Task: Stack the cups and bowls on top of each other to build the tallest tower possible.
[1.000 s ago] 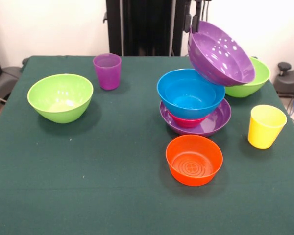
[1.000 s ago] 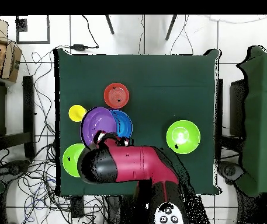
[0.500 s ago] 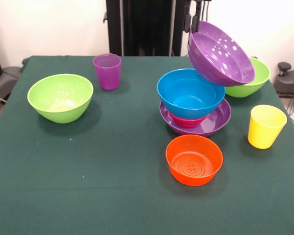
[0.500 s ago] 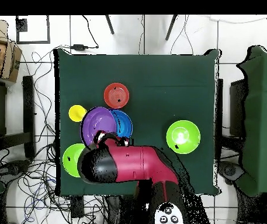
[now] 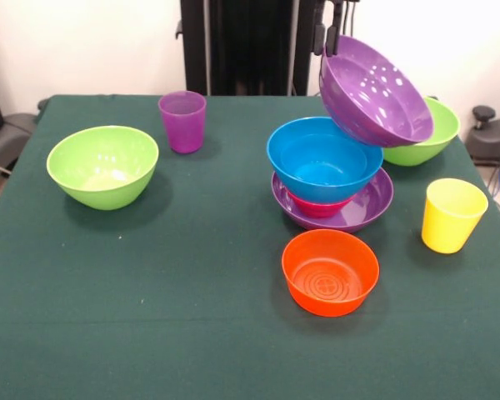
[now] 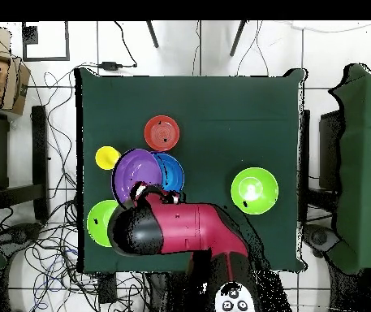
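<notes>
While the gripper [image 5: 327,37] hangs at the far edge of the table [image 5: 150,317], its jaws are clamped on the upper rim of a wide purple bowl [image 5: 375,93], which is held tilted in the air above the tower [image 5: 329,179]. That pile has a large blue bowl [image 5: 323,158] on a red-pink bowl [image 5: 317,207], both nested in a second purple bowl [image 5: 371,204]. An orange bowl [image 5: 329,272] sits just in front, a yellow cup [image 5: 452,215] to one side, a purple cup [image 5: 182,121] and a lime green bowl [image 5: 103,165] well apart. No writing is readable
</notes>
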